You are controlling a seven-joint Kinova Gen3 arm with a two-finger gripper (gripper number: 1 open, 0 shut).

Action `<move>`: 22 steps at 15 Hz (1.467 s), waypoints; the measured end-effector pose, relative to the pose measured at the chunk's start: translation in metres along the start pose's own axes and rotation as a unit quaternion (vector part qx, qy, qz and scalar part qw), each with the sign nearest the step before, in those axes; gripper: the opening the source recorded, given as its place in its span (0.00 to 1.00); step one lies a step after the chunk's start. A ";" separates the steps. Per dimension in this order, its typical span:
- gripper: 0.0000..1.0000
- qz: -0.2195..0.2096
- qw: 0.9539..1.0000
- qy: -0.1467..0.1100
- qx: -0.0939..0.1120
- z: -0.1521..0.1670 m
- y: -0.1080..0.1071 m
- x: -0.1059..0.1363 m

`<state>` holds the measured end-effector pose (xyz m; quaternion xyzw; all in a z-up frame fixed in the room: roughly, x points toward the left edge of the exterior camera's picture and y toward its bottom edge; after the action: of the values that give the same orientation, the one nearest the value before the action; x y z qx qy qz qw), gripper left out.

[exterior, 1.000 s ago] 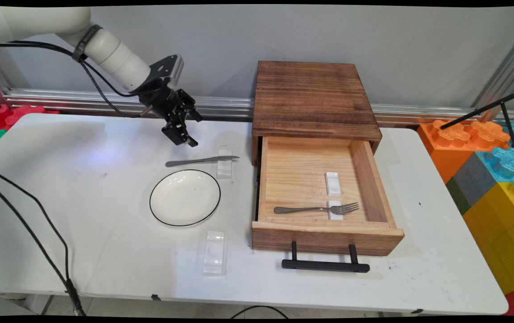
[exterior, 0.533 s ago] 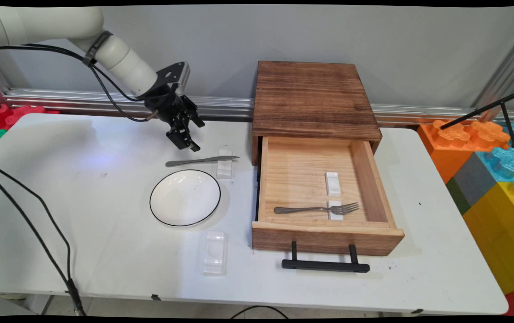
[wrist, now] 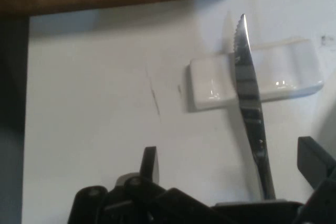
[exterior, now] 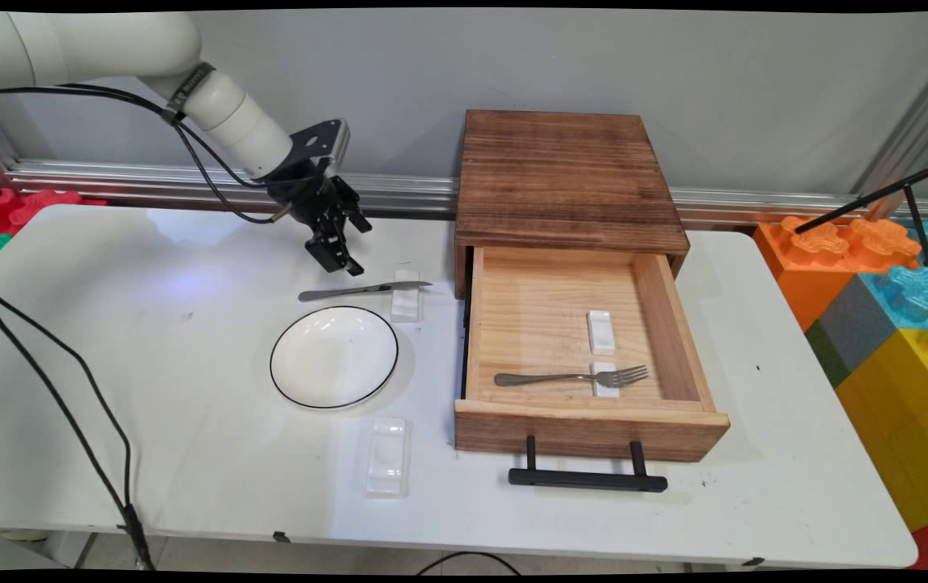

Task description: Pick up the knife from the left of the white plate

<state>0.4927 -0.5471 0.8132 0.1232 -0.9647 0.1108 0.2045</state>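
A: Where is the gripper (exterior: 342, 261)?

B: It hangs in the air over the white table (exterior: 148, 405), at the far left-centre, pointing down and to the right. It holds nothing. In the hand view its two fingers (wrist: 149, 163) stand wide apart, one at the lower middle and one at the right edge.

A: What is closest to it?

B: A metal knife (exterior: 363, 289). It lies just below the gripper in the main view, handle to the left. Its serrated blade rests across a small white rest (exterior: 406, 296). In the hand view the knife (wrist: 251, 108) runs up between the spread fingers, nearer the right one, and crosses the rest (wrist: 257, 81). Gripper and knife are apart.

A: And around that?

B: A white plate (exterior: 334, 356) with a thin black rim sits just in front of the knife. Nearer the table's front edge lies a second white rest (exterior: 387, 455), with nothing on it.

A: What is to the right?

B: A dark wooden box (exterior: 565, 174) with its drawer (exterior: 589, 425) pulled open toward the camera; the drawer has a black bar handle (exterior: 587, 479). Inside, a fork (exterior: 573, 377) lies with its tines on a white rest (exterior: 606, 389), handle pointing left. Another white rest (exterior: 601, 331) sits just behind it.
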 end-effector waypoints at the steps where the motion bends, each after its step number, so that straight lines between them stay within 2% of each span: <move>1: 1.00 0.000 1.000 -0.004 -0.001 0.002 0.000 0.000; 11: 1.00 -0.009 0.999 -0.029 -0.012 0.018 -0.001 -0.006; 22: 1.00 -0.018 0.999 -0.036 -0.021 0.039 -0.001 -0.005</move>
<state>0.4830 -0.5570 0.7767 0.1405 -0.9712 0.0819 0.1744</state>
